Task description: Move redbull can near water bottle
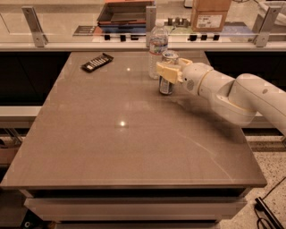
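The redbull can (166,86) stands upright on the brown table (120,147) at the back, a little right of centre. The water bottle (157,48), clear with a white cap, stands just behind and left of the can, very close to it. My gripper (169,71) reaches in from the right on a white arm. Its yellowish fingers (164,70) are closed around the can's middle. The can's base is at or just above the table top.
A black wrapped snack bar lies at the back left of the table. Behind the table runs a counter with a rail and metal posts (34,19), a dark tray (126,11) and a cardboard box (210,13).
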